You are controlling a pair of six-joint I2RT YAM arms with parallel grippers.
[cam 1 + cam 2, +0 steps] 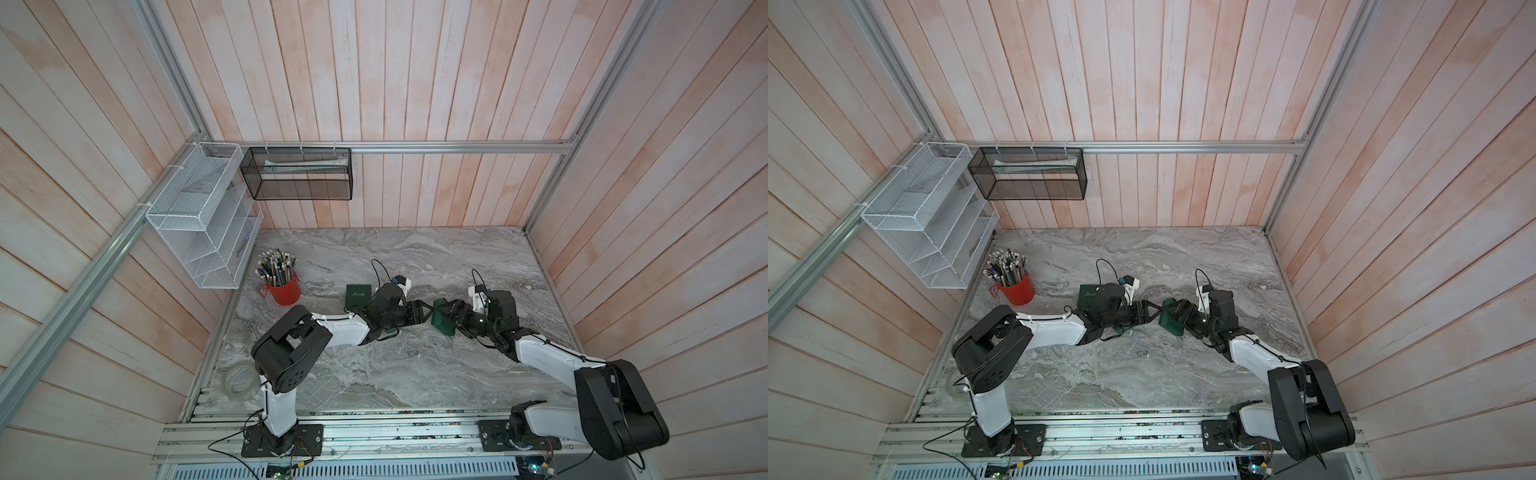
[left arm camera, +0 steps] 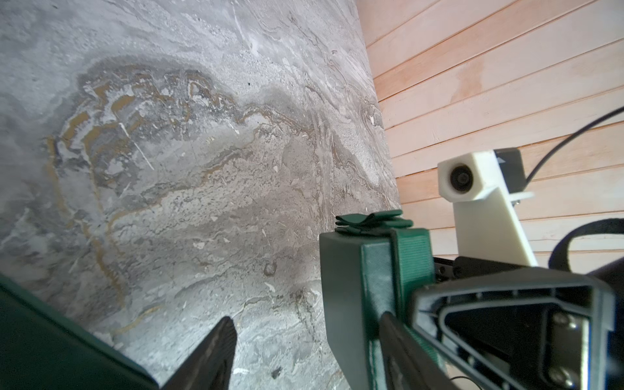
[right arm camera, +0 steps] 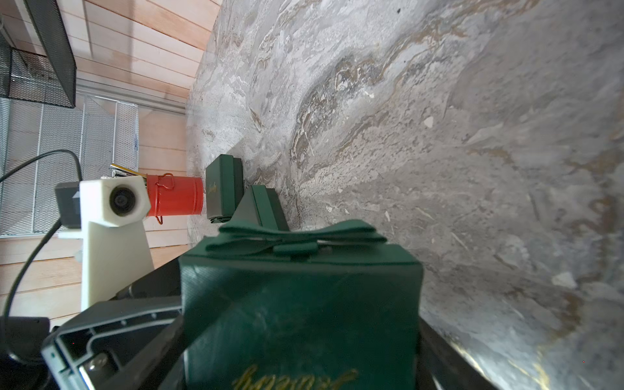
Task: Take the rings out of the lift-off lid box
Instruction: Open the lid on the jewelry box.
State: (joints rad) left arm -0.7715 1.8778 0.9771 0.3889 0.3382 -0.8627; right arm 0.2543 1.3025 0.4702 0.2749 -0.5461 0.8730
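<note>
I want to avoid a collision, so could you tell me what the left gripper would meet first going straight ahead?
The green box in the right gripper; it looks right at the left gripper, though depth is unclear.

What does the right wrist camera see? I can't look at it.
A green box with a bow and gold writing fills the front, gripped in the right claw. Beyond it, on the grey marble table, are two more boxes and a red cup.
</note>
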